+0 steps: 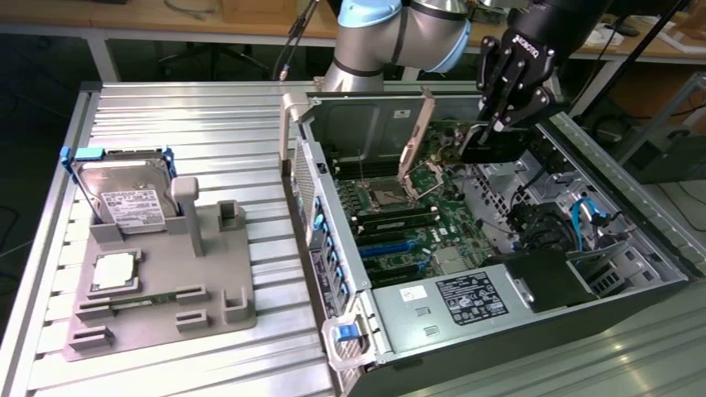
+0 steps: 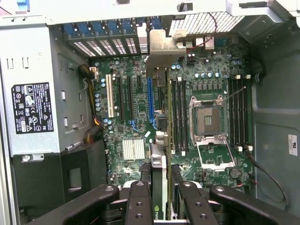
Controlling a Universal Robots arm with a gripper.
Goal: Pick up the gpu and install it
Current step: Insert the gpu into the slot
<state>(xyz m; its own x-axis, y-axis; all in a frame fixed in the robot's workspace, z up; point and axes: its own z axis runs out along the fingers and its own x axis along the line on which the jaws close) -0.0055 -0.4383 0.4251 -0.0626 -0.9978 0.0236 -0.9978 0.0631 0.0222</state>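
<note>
Your gripper is clenched on the gpu, held edge-on over the motherboard inside the open computer case. Risk, as I judge it: if the card comes down off line with the blue slot, its edge could strike the board, or its silver bracket could catch the case's rear wall. From the exterior view's left: one grey holder on the tabletop, one hard drive, one memory stick, one case, one gpu.
</note>
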